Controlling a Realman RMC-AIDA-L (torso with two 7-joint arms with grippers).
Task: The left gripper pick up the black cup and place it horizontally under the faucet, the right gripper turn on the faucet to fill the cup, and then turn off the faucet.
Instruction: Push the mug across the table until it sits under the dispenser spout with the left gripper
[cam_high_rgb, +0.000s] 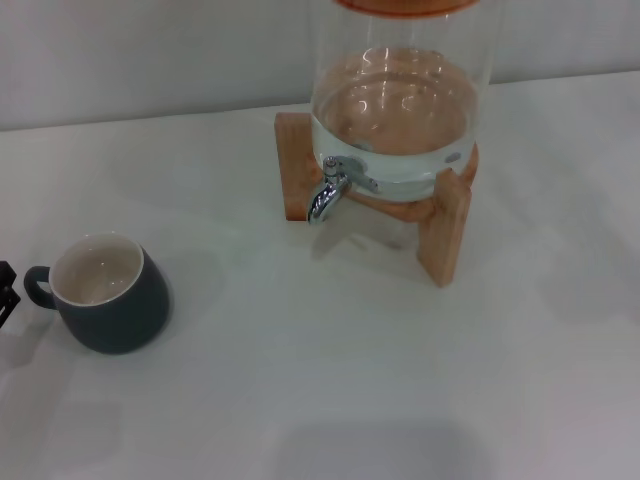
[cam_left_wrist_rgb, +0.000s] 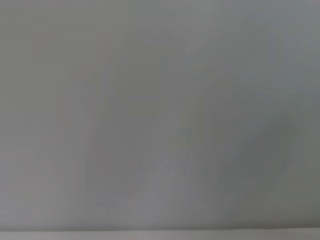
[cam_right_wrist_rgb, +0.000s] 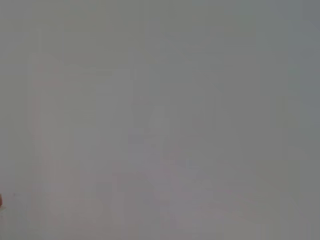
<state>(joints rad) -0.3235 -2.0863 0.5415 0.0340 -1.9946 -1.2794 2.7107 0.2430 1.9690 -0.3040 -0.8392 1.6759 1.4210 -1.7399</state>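
The black cup (cam_high_rgb: 110, 295) stands upright on the white table at the left of the head view, its cream inside showing and its loop handle turned toward the left edge. A small black part of the left gripper (cam_high_rgb: 5, 290) pokes in at that edge, right beside the handle. The chrome faucet (cam_high_rgb: 328, 192) sticks out of the clear glass dispenser (cam_high_rgb: 400, 90), which holds water and rests on a wooden stand (cam_high_rgb: 445, 225) at the back centre. Its spout points down over bare table. The right gripper is out of view. Both wrist views show only plain grey surface.
The white table (cam_high_rgb: 330, 360) stretches in front of and to the right of the dispenser. A pale wall (cam_high_rgb: 150, 50) runs behind the table. The cup stands well to the left of the faucet and nearer to me.
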